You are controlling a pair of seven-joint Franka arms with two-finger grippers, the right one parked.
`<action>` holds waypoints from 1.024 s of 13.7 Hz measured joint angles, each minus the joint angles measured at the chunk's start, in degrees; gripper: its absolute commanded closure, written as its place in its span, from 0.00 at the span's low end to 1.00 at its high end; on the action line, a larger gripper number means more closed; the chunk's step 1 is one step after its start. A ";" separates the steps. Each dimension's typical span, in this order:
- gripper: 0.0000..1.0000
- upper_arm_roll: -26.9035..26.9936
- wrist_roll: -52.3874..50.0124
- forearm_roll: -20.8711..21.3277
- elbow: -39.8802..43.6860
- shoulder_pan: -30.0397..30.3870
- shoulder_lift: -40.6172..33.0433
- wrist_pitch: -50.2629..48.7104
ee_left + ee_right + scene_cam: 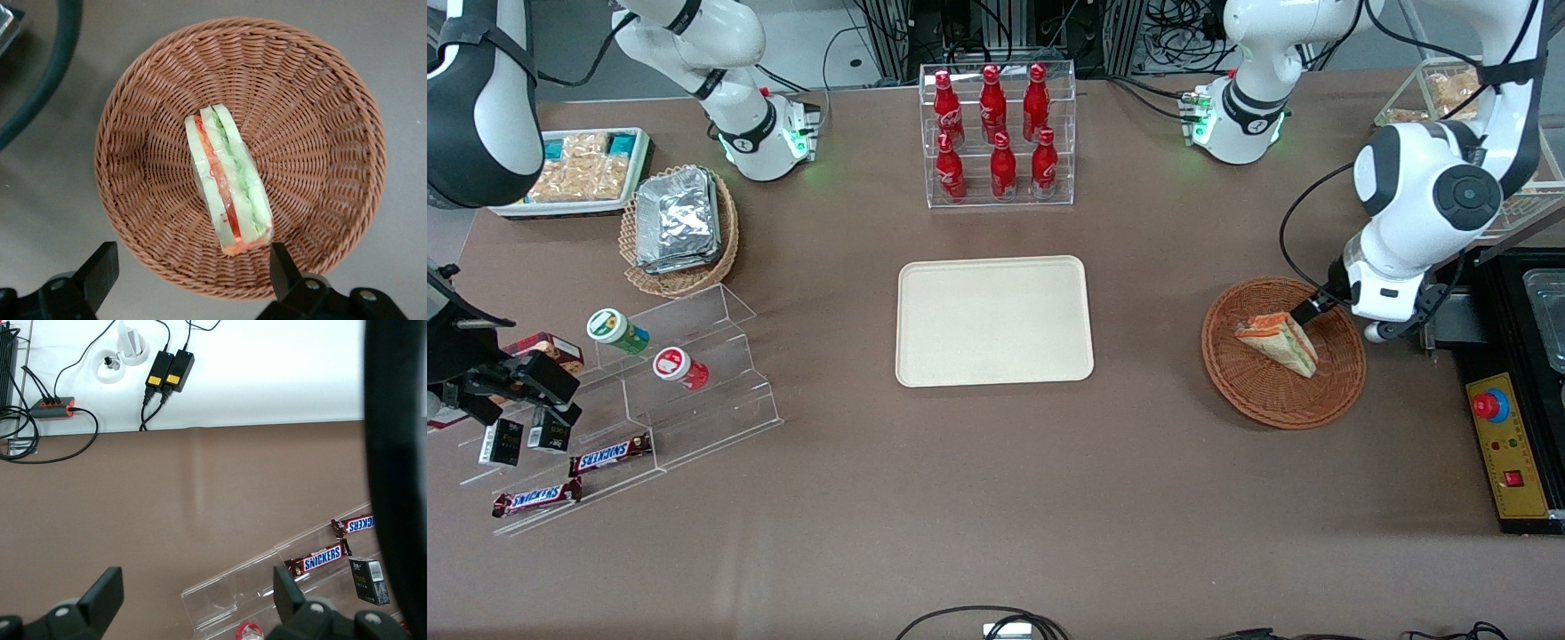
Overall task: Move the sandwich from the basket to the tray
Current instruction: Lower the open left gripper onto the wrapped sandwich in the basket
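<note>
Pincer (189,272) hangs spread wide just above the basket (313,87), one finger (100,270) outside its rim and the other beside the sandwich (230,180). That sandwich lies in the basket at the right of the front view, well apart from the tray (993,320) in the middle of the worktop (996,498).

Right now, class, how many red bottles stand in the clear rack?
6: three on the rack's upper step and three on its lower step. None seem hidden. The gripper, open, hovers over the sandwich.
</note>
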 measured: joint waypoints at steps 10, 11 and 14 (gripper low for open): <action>0.00 -0.26 -7.27 0.00 -1.61 -0.45 9.61 12.41; 0.01 -0.26 -7.74 0.00 -2.00 -0.45 10.11 13.33; 0.58 -0.26 -8.48 0.00 -2.33 -0.45 11.35 14.13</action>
